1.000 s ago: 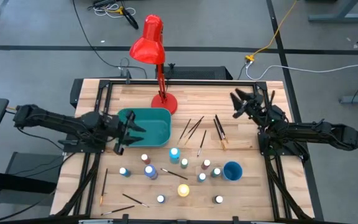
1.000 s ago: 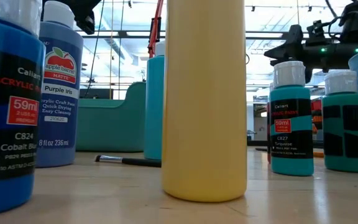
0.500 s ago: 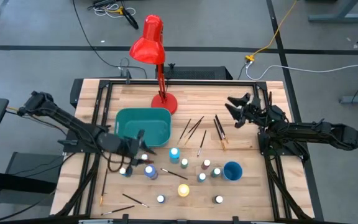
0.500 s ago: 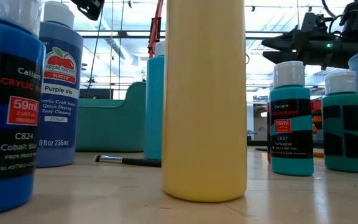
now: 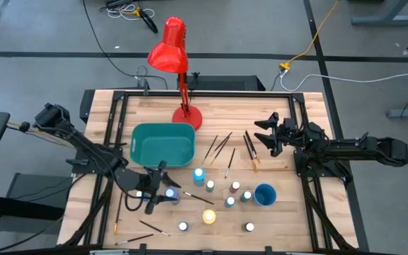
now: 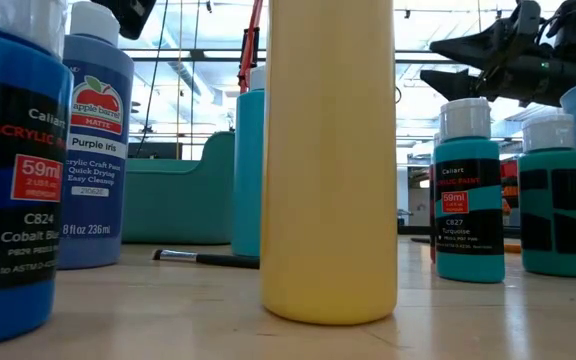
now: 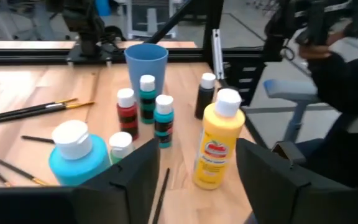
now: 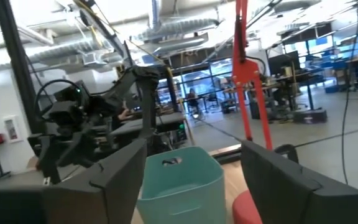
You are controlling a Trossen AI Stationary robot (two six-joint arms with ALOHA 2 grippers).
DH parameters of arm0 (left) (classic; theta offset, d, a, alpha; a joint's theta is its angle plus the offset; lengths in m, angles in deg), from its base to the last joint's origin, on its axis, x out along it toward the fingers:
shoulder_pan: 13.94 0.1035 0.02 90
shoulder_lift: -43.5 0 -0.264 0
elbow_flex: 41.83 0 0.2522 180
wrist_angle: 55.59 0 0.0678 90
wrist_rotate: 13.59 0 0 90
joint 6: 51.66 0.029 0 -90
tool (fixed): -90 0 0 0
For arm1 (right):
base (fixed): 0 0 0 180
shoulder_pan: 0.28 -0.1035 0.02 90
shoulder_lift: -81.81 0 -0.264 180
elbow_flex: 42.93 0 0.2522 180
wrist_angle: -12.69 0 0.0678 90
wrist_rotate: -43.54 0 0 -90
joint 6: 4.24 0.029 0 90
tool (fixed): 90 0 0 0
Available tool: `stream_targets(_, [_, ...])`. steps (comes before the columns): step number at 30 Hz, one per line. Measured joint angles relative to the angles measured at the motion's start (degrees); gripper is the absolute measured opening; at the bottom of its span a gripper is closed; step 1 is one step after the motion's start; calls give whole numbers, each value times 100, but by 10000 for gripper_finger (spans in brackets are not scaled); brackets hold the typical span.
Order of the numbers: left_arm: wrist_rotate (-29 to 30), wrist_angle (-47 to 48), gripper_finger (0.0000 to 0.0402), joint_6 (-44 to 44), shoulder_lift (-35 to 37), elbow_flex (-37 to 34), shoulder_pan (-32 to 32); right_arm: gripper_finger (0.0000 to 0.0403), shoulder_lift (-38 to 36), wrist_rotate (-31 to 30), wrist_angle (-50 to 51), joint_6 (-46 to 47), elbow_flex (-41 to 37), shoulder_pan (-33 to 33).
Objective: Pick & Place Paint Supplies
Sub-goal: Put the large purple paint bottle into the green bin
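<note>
We start from the table [image 5: 275, 180], a wooden top that carries a teal bin [image 5: 163, 144] near its middle left. In front of the bin stands a loose cluster of paint bottles [image 5: 210, 186], and a fan of brushes [image 5: 222, 147] lies to the bin's right, their long axes running roughly front to back with a slight slant.

We find the left gripper [image 5: 156, 196] raised over the left edge of the bottle cluster, its fingers [image 7: 132, 180] spread apart and holding nothing. Directly ahead of them stand a large light-blue bottle [image 7: 74, 154] and a yellow bottle [image 7: 219, 148], both upright, so a grasp here would close across a bottle's width.

We find the right gripper [image 5: 263, 132] raised just beside the far ends of the brushes, fingers apart and empty. We judge the left arm nearer the bottles and the right arm nearer the brushes.
</note>
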Motion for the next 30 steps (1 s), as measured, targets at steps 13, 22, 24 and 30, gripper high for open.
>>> stream_targets(13, [858, 581, 285, -525, -169, -121, -469, 274, 4, -2, 140, -147, 0, -302])
stream_targets(22, [1097, 606, 286, -733, -373, -237, -456, 274, 16, -7, 146, -127, 0, -301])
stream_targets(24, [1001, 604, 286, -738, -373, -231, -456, 274, 21, -12, 163, -144, 0, -301])
stream_targets(30, [963, 641, 242, -623, -376, -231, -456, 274, 22, -52, 173, -145, 0, -301])
